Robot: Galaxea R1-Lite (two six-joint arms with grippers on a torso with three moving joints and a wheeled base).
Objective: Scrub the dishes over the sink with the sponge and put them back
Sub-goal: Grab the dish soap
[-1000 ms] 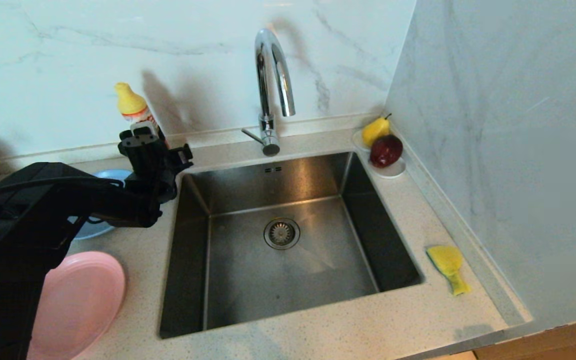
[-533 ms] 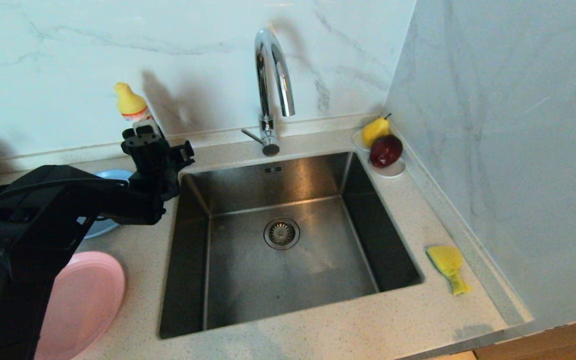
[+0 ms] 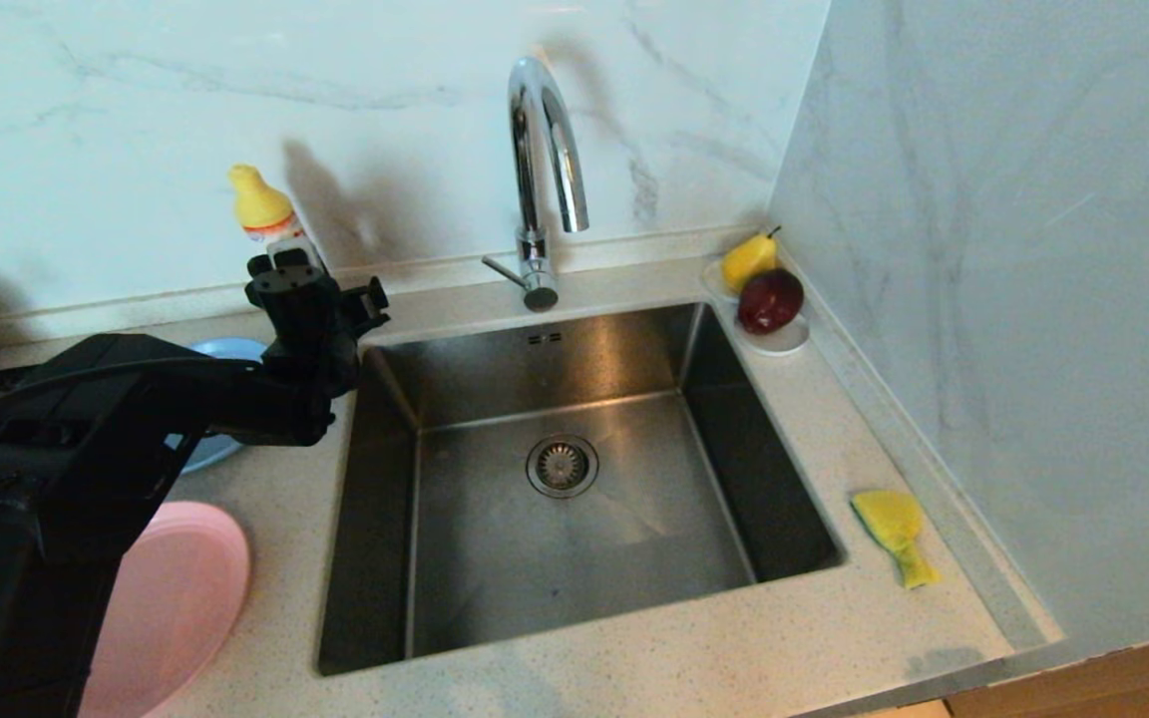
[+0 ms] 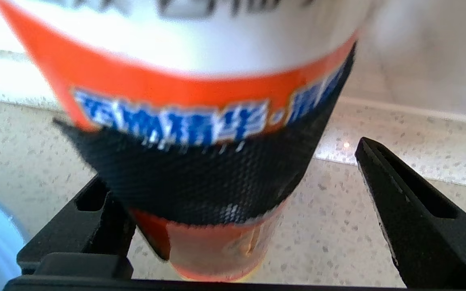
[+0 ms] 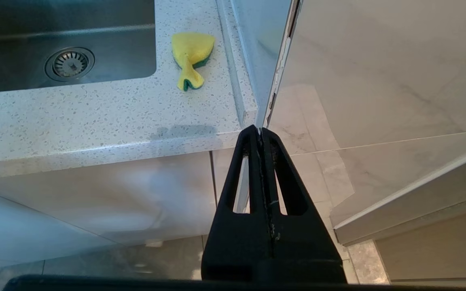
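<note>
My left gripper (image 3: 313, 289) is at the counter's back left, level with a white-and-orange bottle with a yellow cap (image 3: 260, 201). In the left wrist view the bottle (image 4: 200, 72) stands between the open fingers (image 4: 403, 198) of the left gripper (image 4: 229, 161), with a gap on one side. A blue plate (image 3: 203, 454) lies under my left arm and a pink plate (image 3: 181, 588) lies nearer the front. The sponge (image 3: 892, 524) (image 5: 190, 50) lies on the counter right of the sink (image 3: 574, 568). My right gripper (image 5: 260, 131) hangs shut and empty above the counter's front right corner.
A chrome tap (image 3: 545, 150) arches over the sink's back edge, and the drain (image 3: 562, 465) sits mid-basin. A white saucer (image 3: 786, 341) holding a yellow pear (image 3: 749, 261) and a red fruit (image 3: 770, 299) stands in the back right corner. A wall (image 3: 1013, 299) closes off the right side.
My left arm has edged forward toward the bottle, which is now more hidden behind the gripper in the head view. The right arm, plates and sponge have not moved.
</note>
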